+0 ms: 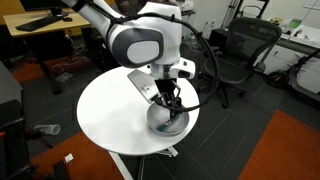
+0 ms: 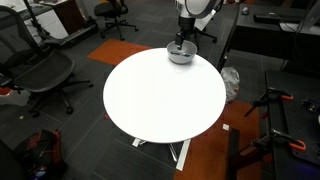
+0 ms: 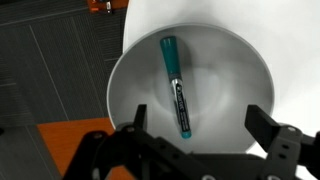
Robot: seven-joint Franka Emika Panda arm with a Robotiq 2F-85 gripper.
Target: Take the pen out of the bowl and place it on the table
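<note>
The teal-blue pen (image 3: 176, 84) lies inside the grey bowl (image 3: 235, 60), seen from above in the wrist view, its length running from the far side toward the gripper. The bowl stands near the edge of the round white table (image 1: 105, 110) in both exterior views (image 2: 181, 55). My gripper (image 3: 197, 125) is open and hangs just above the bowl, one finger on each side of the pen's near end, not touching it. In an exterior view the gripper (image 1: 170, 112) reaches down into the bowl (image 1: 170, 123) and partly hides the pen.
Black office chairs (image 1: 235, 50) stand around the table (image 2: 165, 95), with another chair (image 2: 35, 75) to one side. A wooden desk (image 1: 40, 30) is behind. An orange carpet patch (image 1: 280, 150) lies on the dark floor.
</note>
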